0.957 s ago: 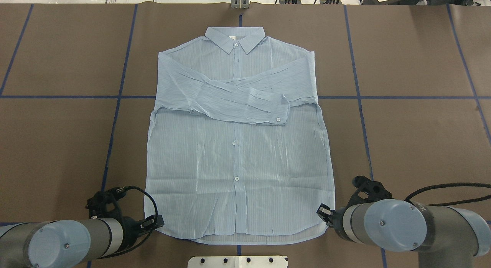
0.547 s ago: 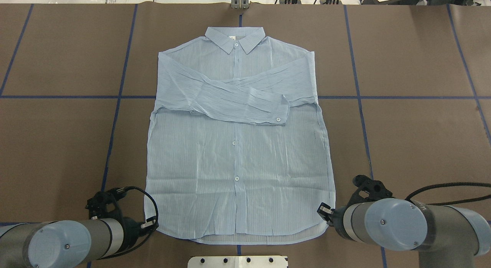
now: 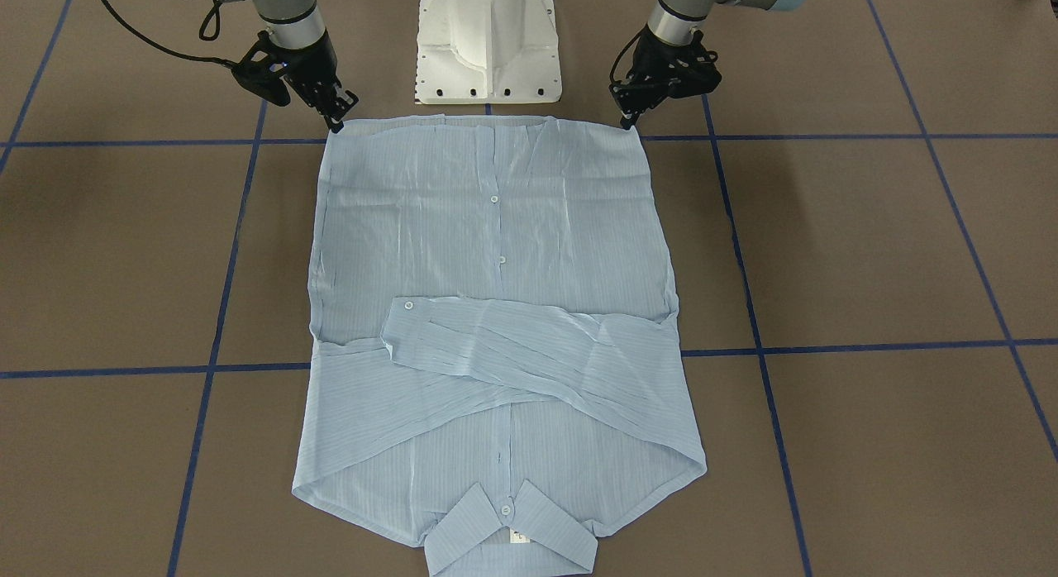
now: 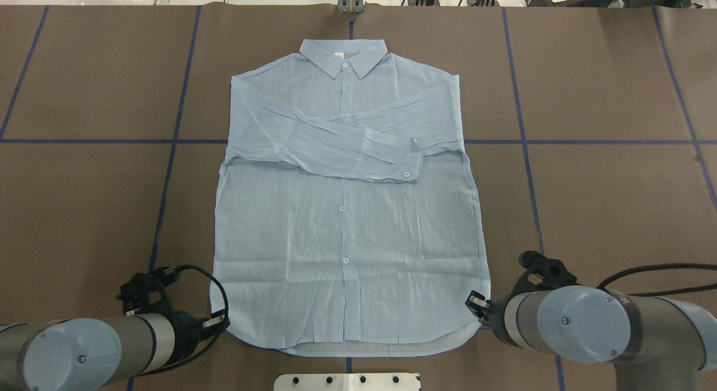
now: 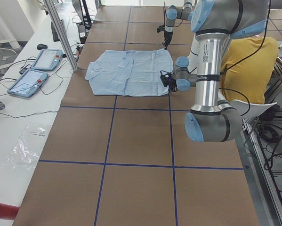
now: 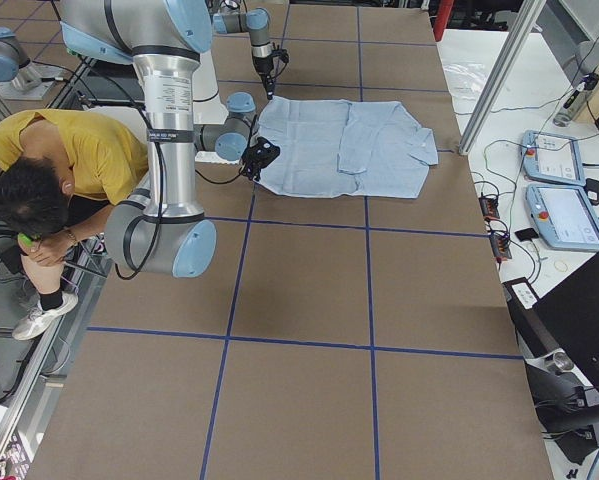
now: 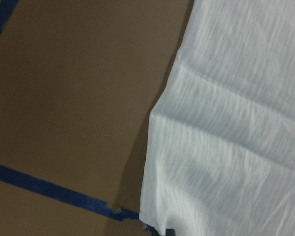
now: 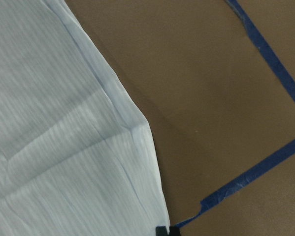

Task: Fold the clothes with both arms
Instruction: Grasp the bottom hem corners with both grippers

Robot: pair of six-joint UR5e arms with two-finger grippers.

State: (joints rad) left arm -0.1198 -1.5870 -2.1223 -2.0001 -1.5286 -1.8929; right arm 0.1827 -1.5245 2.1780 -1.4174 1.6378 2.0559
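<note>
The light-blue shirt (image 4: 347,223) lies flat and buttoned on the brown table, collar at the far edge and both sleeves folded across the chest. It also shows in the front view (image 3: 496,246). My left gripper (image 4: 221,322) sits at the hem's near left corner, seen in the front view (image 3: 626,121). My right gripper (image 4: 475,304) sits at the near right corner (image 3: 337,118). Both look shut on the hem corners. In each wrist view the shirt (image 7: 236,123) (image 8: 63,123) runs to the bottom edge, its edge slightly raised over a shadow.
The white pedestal base (image 3: 488,40) stands just behind the hem. Blue tape lines (image 4: 168,172) cross the table. A person in yellow (image 6: 69,150) sits behind the robot. Teach pendants (image 5: 37,66) lie on the side bench beyond the collar end.
My left gripper has shifted slightly left and toward the robot at the hem corner. My right gripper has barely moved. The shirt lies as before.
</note>
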